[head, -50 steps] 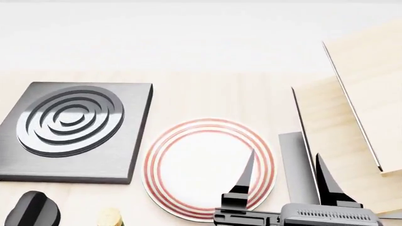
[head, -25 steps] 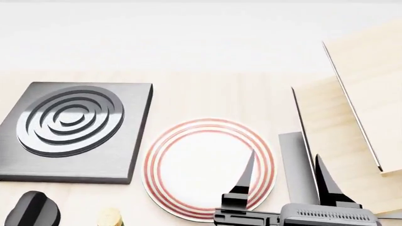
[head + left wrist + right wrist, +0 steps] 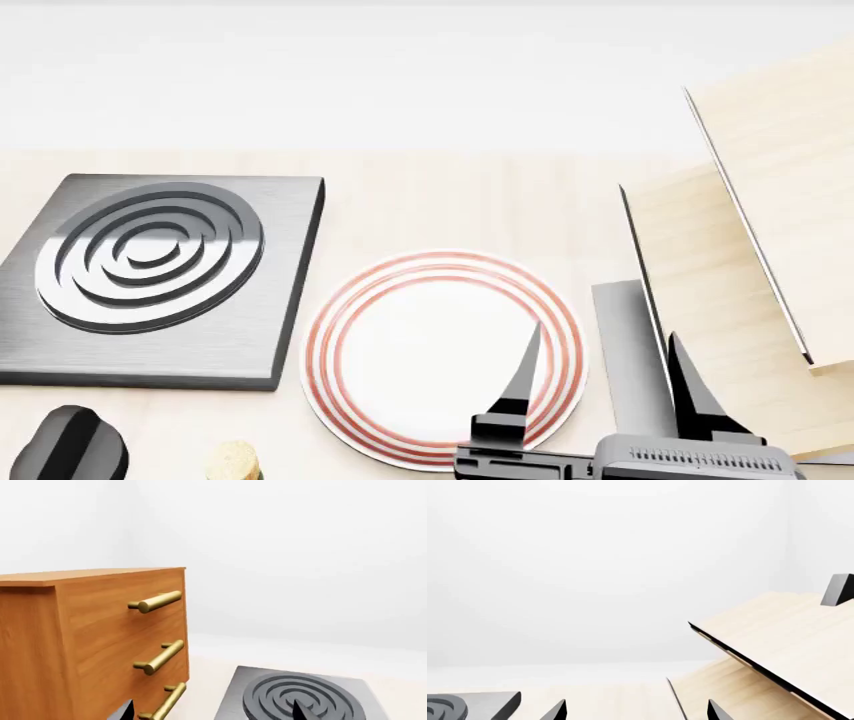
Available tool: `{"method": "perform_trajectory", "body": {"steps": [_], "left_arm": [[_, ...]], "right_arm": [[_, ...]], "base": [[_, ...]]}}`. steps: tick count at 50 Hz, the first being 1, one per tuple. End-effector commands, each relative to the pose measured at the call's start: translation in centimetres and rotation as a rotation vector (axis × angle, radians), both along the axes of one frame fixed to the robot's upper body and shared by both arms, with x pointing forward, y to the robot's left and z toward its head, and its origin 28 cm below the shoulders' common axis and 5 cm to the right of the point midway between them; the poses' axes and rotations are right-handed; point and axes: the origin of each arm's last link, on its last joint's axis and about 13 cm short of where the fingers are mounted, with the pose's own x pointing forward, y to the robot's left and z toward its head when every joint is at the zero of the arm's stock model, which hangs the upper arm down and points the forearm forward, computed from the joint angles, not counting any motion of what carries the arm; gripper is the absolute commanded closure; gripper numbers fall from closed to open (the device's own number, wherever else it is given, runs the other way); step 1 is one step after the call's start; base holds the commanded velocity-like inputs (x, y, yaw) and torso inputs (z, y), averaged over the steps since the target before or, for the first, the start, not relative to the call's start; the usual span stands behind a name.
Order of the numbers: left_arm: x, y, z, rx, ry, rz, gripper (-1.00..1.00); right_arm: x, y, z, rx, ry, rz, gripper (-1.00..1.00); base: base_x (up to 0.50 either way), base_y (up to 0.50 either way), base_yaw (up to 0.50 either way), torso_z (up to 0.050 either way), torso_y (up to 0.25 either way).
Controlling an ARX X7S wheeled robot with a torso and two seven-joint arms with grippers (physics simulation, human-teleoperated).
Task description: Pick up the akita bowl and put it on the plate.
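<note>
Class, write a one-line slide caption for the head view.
Open right gripper poised over the empty red-ringed plate, stove burner alongside; no bowl visible.

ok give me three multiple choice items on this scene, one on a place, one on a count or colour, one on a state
1. In the head view, where does the square grey stove burner lie relative to the flat round white plate with red rings?
A. to its left
B. to its right
C. on top of it

2. How many brass bar handles show on the brown wooden drawer cabinet in the left wrist view?
A. one
B. three
C. five

3. What is the state of the right gripper?
A. shut on a bowl
B. open and holding nothing
C. shut on the plate

Answers:
1. A, the burner sits at the left of the head view, apart from the plate.
2. B, three handles are stacked down the cabinet front.
3. B, its two dark fingers stand apart with nothing between them.
</note>
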Motion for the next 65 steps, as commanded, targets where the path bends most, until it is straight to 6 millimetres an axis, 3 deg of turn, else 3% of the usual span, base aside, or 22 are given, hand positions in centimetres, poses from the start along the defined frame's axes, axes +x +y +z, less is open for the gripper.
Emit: {"method": "perform_trajectory", "body": {"steps": [1,65], "left_arm": [[-0.1,0.3,-0.1,-0.062,0.034,-0.043,-1.00],[-0.7,1.5,-0.6,-0.092,0.082,0.011,-1.00]], "right_arm": [[0.0,0.0,-0.1,-0.001,0.002,-0.002,-1.00],[0.4,0.1,-0.9,-0.012,0.031,-0.004,-1.00]], "base": [[0.00,0.00,0.00,0.000,0.000],[0.00,0.00,0.00,0.000,0.000]]}}
